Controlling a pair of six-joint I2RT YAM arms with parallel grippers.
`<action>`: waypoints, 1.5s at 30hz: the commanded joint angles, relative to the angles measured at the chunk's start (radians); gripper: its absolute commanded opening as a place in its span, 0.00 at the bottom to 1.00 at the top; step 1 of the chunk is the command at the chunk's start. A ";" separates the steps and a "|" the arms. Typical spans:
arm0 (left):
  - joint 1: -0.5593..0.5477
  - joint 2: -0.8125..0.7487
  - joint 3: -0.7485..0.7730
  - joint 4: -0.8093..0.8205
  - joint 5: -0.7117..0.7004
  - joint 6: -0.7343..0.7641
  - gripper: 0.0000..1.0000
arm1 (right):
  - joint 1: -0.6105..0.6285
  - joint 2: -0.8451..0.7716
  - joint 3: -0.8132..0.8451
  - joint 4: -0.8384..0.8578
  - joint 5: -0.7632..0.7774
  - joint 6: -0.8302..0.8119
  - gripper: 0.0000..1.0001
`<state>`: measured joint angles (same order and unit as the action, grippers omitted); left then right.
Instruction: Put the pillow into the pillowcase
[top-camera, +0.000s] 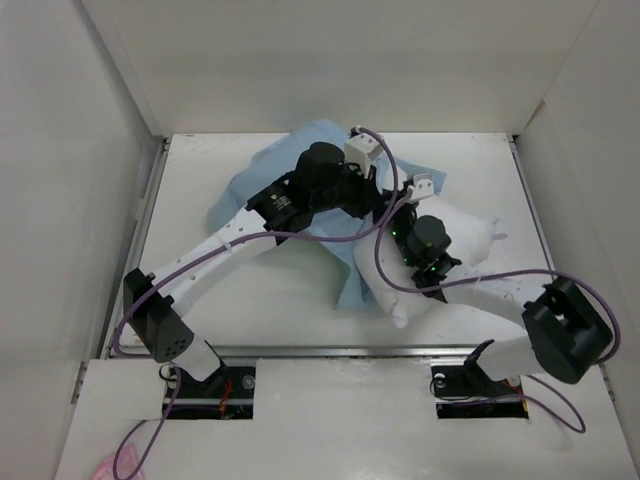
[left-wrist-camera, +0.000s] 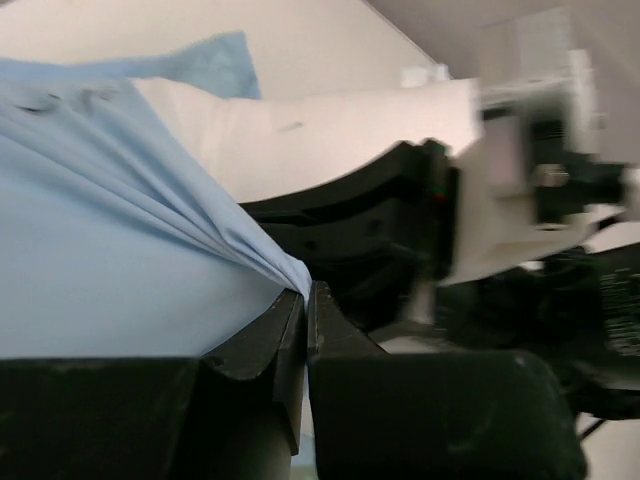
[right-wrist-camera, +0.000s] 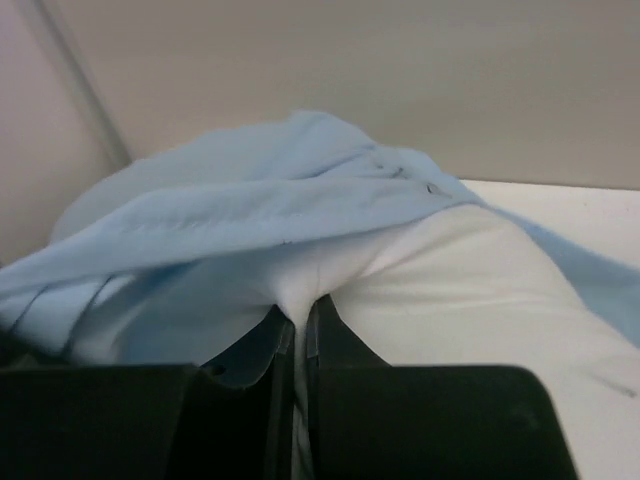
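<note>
Clamping the pillowcase (left-wrist-camera: 100, 250) in left pincer (left-wrist-camera: 305, 290) and the pillow (right-wrist-camera: 450, 290) in right pincer (right-wrist-camera: 300, 310), I judge the next move is pushing it deeper, past the left pincer.

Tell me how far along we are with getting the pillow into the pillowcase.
Early. Done: the pillowcase is draped over the far end of the pillow. In hand: the left claw is shut on a blue fold, and the right claw is shut on what looks like the pillow's white fabric. Left: most of the pillow lies bare on the table, so most sleeving remains.
</note>
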<state>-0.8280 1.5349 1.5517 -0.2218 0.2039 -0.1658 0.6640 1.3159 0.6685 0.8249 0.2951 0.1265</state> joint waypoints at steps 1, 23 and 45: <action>-0.111 -0.036 0.007 0.075 0.250 -0.050 0.00 | 0.052 0.096 0.009 0.485 0.215 0.078 0.00; -0.252 -0.467 -0.679 0.118 -0.080 -0.411 0.00 | 0.060 0.312 0.023 0.350 0.276 0.323 0.16; -0.230 -0.522 -0.571 -0.134 -0.495 -0.457 1.00 | -0.019 -0.164 0.269 -0.977 0.206 0.260 1.00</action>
<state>-1.0542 1.0580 0.9562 -0.2970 -0.2035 -0.5762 0.6891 1.2160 0.9371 0.0204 0.5312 0.3962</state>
